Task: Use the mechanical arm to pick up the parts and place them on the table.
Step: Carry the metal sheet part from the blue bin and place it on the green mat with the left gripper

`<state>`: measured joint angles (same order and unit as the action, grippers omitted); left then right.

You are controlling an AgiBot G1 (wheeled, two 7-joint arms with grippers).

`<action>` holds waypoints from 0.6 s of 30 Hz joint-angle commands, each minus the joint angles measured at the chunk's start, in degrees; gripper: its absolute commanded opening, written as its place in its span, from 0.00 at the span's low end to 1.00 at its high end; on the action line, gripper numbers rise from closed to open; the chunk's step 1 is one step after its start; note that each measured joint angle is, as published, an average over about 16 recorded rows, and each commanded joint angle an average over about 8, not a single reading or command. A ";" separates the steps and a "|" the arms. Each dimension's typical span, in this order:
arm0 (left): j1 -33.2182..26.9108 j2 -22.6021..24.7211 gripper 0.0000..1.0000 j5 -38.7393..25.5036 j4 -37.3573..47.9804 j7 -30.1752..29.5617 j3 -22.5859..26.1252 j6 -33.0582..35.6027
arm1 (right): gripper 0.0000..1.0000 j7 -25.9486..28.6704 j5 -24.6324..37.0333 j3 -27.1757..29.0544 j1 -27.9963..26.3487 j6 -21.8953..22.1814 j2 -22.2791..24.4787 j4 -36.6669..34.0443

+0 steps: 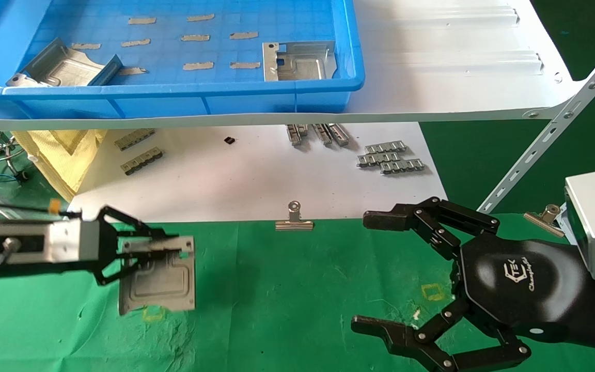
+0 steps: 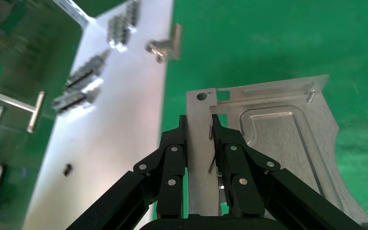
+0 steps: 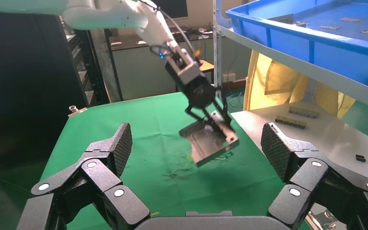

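Observation:
My left gripper (image 1: 176, 244) is shut on the edge flange of a silver part (image 1: 160, 281). The part hangs tilted a little above the green table (image 1: 287, 294), over a yellow square mark. In the left wrist view the fingers (image 2: 177, 153) pinch the flange on both sides and the embossed part (image 2: 278, 139) spreads out beside them. The right wrist view shows the same part (image 3: 210, 141) hanging off the cloth. My right gripper (image 1: 370, 273) stands open over the table's right side, nothing between its fingers (image 3: 117, 143). Two more parts (image 1: 62, 67) (image 1: 300, 62) lie in the blue bin (image 1: 173, 93).
The blue bin sits on a white shelf (image 1: 457, 57) with a slanted brace (image 1: 550, 139) at the right. Below it, a white sheet (image 1: 256, 175) carries grey ribbed strips (image 1: 390, 157). A binder clip (image 1: 294, 219) marks the cloth's far edge. A yellow cloth (image 1: 55, 150) lies at the far left.

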<state>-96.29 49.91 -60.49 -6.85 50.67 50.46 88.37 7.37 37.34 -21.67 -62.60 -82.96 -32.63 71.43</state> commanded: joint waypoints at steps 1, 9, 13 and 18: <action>1.08 0.23 0.00 0.11 0.41 2.54 0.00 -0.51 | 1.00 0.00 0.00 0.00 0.00 0.00 0.00 0.00; 2.39 1.96 0.00 -0.85 3.99 5.02 0.57 -5.32 | 1.00 0.00 0.00 0.00 0.00 0.00 0.00 0.00; 2.18 2.17 0.00 -0.82 4.80 5.25 0.53 -6.15 | 1.00 0.00 0.00 0.00 0.00 0.00 0.00 0.00; 1.41 1.56 0.00 0.55 5.10 4.77 -0.40 -3.43 | 1.00 0.00 0.00 0.00 0.00 0.00 0.00 0.00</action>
<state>-94.52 51.45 -60.32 -2.06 55.86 50.33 85.28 7.36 37.34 -21.67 -62.60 -82.96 -32.63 71.43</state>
